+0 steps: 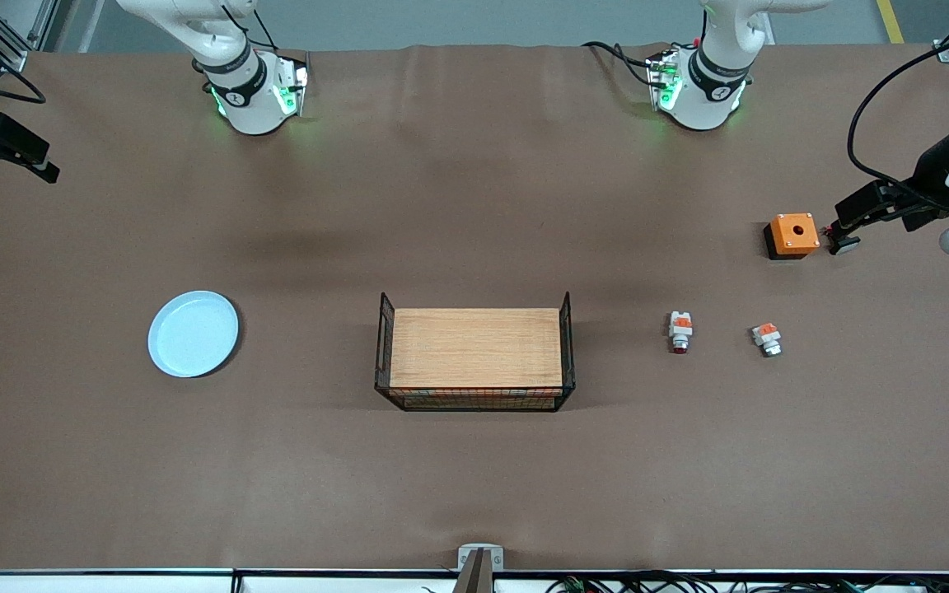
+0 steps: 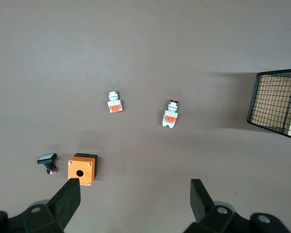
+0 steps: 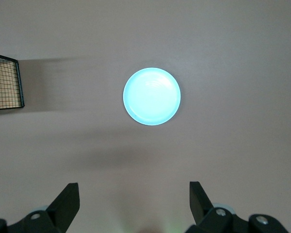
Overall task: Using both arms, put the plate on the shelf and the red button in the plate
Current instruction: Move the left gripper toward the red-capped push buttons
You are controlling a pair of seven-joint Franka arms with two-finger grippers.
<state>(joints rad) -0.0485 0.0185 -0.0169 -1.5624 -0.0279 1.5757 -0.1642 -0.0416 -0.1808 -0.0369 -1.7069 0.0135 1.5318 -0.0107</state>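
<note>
Both tools (image 2: 131,199) (image 3: 131,201) wide open; plate (image 1: 193,333) w/ bare table round rim.

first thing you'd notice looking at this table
A black wire basket with a wooden board inside sits mid-table. The pale-blue plate lies alone toward the right arm's end, and the red button lies toward the left arm's end beside a similar button unit, both nearer the front camera than the orange box. The left gripper and right gripper are open, high over their ends.
</note>
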